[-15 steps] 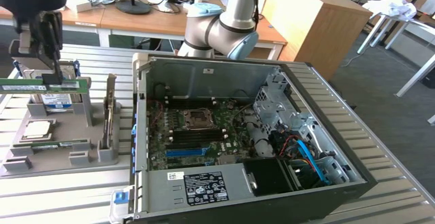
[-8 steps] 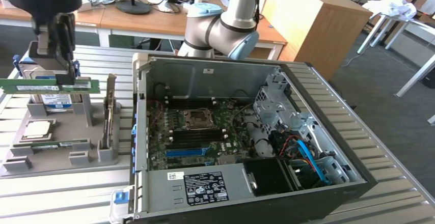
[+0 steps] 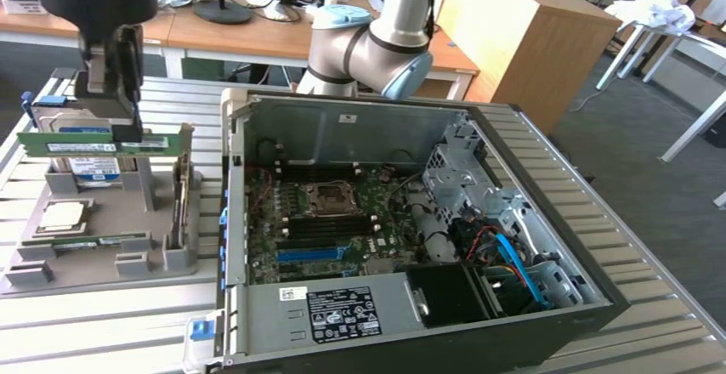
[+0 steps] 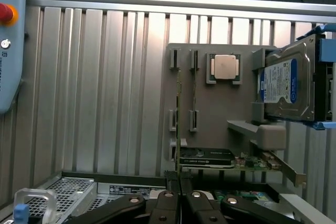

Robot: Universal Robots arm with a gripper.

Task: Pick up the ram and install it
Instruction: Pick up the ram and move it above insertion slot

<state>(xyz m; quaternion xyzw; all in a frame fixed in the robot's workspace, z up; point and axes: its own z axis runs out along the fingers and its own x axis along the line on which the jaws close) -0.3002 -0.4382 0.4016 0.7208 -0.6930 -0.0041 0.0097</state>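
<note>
The ram [image 3: 80,141] is a long green stick with a white label strip. It hangs level in the air above the grey parts holder [image 3: 136,263] at the exterior view's left. My gripper [image 3: 121,129] comes down from above and is shut on the stick's upper edge. In the wrist view the ram [image 4: 178,129] shows edge-on as a thin line running out from between the black fingertips [image 4: 169,203]. The open computer case [image 3: 545,246] with its motherboard [image 3: 329,221] lies to the exterior view's right of the holder.
The holder also carries a blue-labelled hard drive [image 3: 93,168], a square silver processor chip [image 3: 63,215], a second green stick [image 3: 85,242] and an upright card [image 3: 182,195]. The case's tall side wall [image 3: 233,221] stands between holder and motherboard. A slatted metal table [image 4: 105,87] lies underneath.
</note>
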